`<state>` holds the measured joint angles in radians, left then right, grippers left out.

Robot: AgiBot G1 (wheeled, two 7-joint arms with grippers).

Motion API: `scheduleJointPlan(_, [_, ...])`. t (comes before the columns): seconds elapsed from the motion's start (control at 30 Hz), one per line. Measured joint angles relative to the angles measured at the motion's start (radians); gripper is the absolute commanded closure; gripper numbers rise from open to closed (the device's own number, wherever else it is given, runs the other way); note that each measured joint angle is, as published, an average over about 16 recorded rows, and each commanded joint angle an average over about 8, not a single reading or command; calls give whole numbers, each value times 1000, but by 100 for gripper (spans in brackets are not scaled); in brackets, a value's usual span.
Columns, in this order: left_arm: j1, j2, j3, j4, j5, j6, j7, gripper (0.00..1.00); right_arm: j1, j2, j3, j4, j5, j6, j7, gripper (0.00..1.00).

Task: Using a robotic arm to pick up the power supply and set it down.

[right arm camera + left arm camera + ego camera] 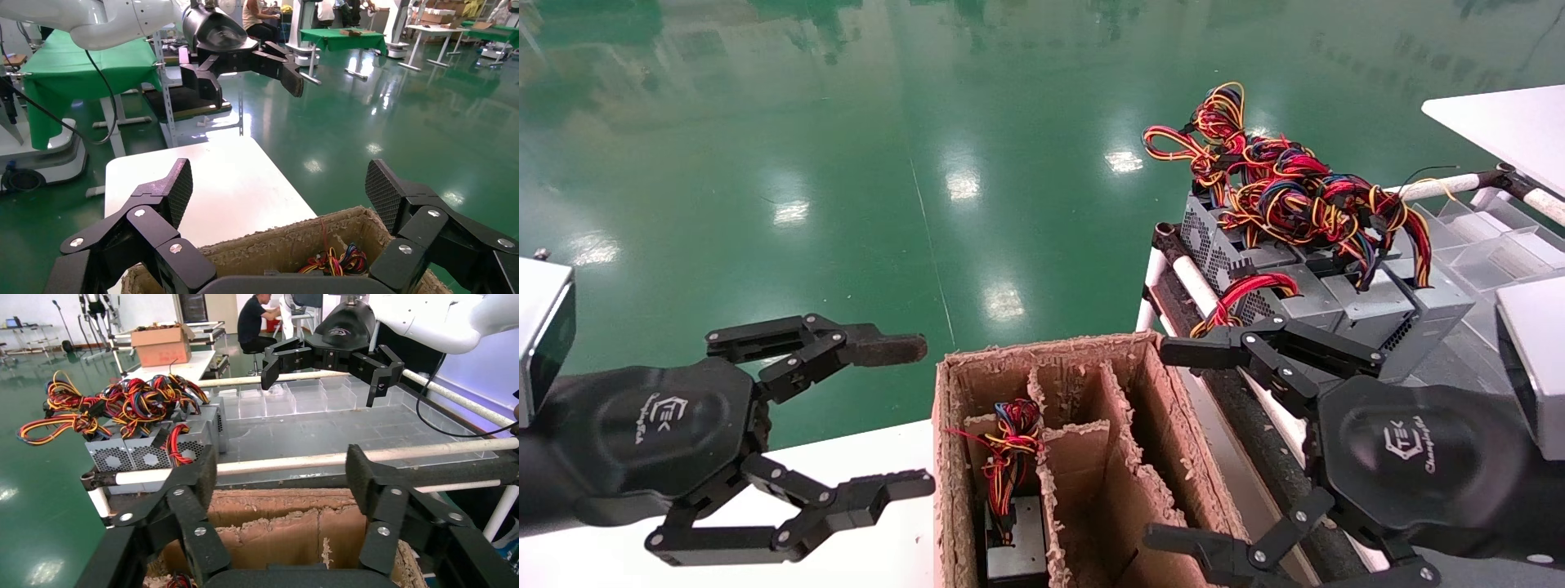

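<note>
While both grippers hover with fingers spread wide and nothing held, a carton [1091, 457] with dividers sits between them on the near edge. The left gripper [903, 416] hangs over a white table [862, 465] just left of the carton; the right gripper [1173, 445] hangs at the carton's right wall. One power supply [1017, 543] lies deep in the carton's near-left compartment, its wires [1009, 445] rising above it. On the rack [1173, 278] to the far right, more grey supplies [1344, 298] stand side by side under a tangle of wires.
</note>
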<state>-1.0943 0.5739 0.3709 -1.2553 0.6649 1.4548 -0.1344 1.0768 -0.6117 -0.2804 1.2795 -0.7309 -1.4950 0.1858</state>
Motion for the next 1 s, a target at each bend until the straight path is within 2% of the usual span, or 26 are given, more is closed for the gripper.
scheduleJointPlan(1.0, [0,0,0,0,0,0,0,99,0,0,0,0,0,0,0,0])
